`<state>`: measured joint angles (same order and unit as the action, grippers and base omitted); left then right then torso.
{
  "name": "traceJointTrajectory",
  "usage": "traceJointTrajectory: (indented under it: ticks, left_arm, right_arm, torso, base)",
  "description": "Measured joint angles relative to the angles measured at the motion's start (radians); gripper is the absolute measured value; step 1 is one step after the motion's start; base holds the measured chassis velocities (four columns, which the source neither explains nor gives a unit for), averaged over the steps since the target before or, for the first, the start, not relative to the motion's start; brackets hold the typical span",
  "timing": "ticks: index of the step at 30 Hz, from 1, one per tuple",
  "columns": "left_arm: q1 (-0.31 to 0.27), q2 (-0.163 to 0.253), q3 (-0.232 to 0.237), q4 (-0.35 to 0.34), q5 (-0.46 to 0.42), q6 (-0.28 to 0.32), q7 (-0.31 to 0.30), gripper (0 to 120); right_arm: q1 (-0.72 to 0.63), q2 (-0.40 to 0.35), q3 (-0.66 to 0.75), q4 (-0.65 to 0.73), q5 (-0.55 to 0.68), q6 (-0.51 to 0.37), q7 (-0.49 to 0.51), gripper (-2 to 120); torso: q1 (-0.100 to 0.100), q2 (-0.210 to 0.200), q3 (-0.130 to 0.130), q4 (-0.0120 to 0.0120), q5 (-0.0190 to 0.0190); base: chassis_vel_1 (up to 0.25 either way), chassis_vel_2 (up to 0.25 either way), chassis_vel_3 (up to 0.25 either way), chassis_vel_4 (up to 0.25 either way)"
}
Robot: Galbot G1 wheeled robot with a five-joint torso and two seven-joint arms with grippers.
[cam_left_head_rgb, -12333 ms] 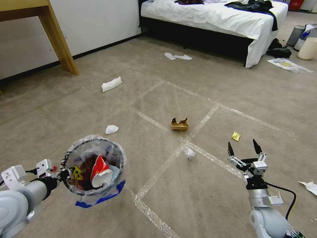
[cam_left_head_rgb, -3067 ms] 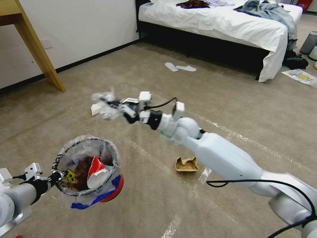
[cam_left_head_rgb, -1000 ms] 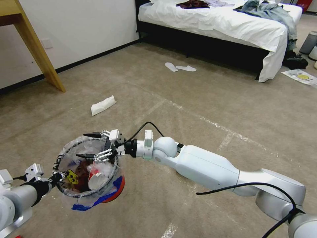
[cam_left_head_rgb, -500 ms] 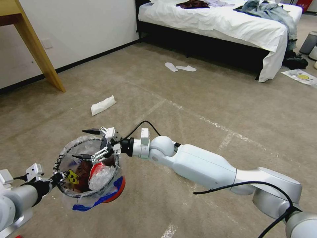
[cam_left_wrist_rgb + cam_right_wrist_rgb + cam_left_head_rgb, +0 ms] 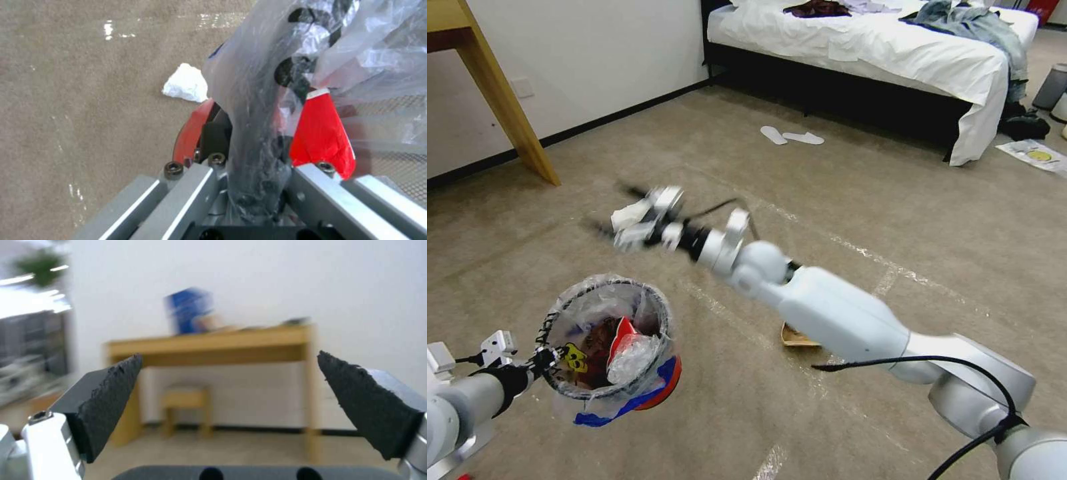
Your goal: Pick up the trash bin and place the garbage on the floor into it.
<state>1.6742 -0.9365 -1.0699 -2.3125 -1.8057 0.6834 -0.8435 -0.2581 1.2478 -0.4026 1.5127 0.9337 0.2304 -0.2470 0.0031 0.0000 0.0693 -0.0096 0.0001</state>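
The trash bin (image 5: 606,347), black mesh with a clear bag, red base and blue patches, hangs above the floor (image 5: 907,200) at the lower left. My left gripper (image 5: 539,360) is shut on its rim; in the left wrist view the fingers (image 5: 186,193) clamp the rim and the bag (image 5: 253,100). Inside lie a red-and-white bowl (image 5: 622,330) and a crumpled white lump (image 5: 630,350). My right gripper (image 5: 612,210) is blurred, open and empty, beyond the bin; its dark fingertips (image 5: 111,386) stand wide apart. Garbage on the carpet: a folded white tissue (image 5: 625,215), a brown cardboard tray (image 5: 792,335) partly under my right arm, a white wad (image 5: 186,83).
A wooden table leg (image 5: 504,100) stands at the far left against the wall. A bed (image 5: 880,47) with clothes fills the back, two white slippers (image 5: 792,137) before it. More bins (image 5: 1054,87) and a paper (image 5: 1037,155) sit at the far right.
My right gripper has lifted from over the bin's mouth and swung up and away over the carpet, still open. A white lump now lies in the bin. The left arm has held still.
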Motion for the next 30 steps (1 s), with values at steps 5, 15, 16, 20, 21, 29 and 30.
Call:
traceJointTrajectory:
  ticks: [5, 15, 16, 20, 21, 29, 30]
  left_arm:
    - [0.007, 0.017, -0.024, -0.004, -0.009, 0.009, -0.007, 1]
    - [0.029, 0.011, -0.051, -0.015, -0.017, 0.016, -0.018, 1]
    - [0.030, 0.008, -0.052, -0.017, -0.017, 0.017, -0.019, 1]
    - [0.034, 0.000, -0.056, -0.024, -0.016, 0.018, -0.020, 1]
    - [0.036, -0.002, -0.061, -0.027, -0.015, 0.019, -0.020, 1]
    - [0.050, -0.012, -0.086, -0.040, -0.021, 0.026, -0.029, 1]
    - [0.050, -0.012, -0.086, -0.040, -0.021, 0.026, -0.029, 1]
  right_arm:
    - [-0.175, -0.134, 0.197, 0.059, -0.083, -0.004, 0.072, 100]
    - [-0.587, -0.240, 0.614, 0.180, -0.310, 0.001, 0.104, 100]
    - [-0.636, -0.236, 0.666, 0.193, -0.336, 0.005, 0.106, 100]
    - [-0.752, -0.214, 0.780, 0.229, -0.381, 0.017, 0.108, 100]
    - [-0.806, -0.197, 0.832, 0.239, -0.401, 0.032, 0.092, 100]
    - [-0.953, -0.133, 0.946, 0.260, -0.485, 0.084, 0.059, 100]
    - [-0.953, -0.133, 0.946, 0.260, -0.485, 0.084, 0.059, 100]
  torso:
    - [0.000, 0.000, 0.000, -0.0001, 0.0004]
    - [0.000, 0.000, 0.000, -0.0001, 0.0005]
    - [0.000, 0.000, 0.000, -0.0002, 0.0006]
    - [0.000, 0.000, 0.000, -0.0002, 0.0002]
    - [0.000, 0.000, 0.000, -0.0001, 0.0000]
    - [0.000, 0.000, 0.000, 0.0001, -0.0001]
    - [0.000, 0.000, 0.000, 0.0001, -0.0001]
  base:
    - [0.000, 0.000, 0.000, 0.000]
    - [0.000, 0.000, 0.000, 0.000]
    - [0.000, 0.000, 0.000, 0.000]
    - [0.000, 0.000, 0.000, 0.000]
    - [0.000, 0.000, 0.000, 0.000]
    - [0.000, 0.000, 0.000, 0.000]
    - [0.000, 0.000, 0.000, 0.000]
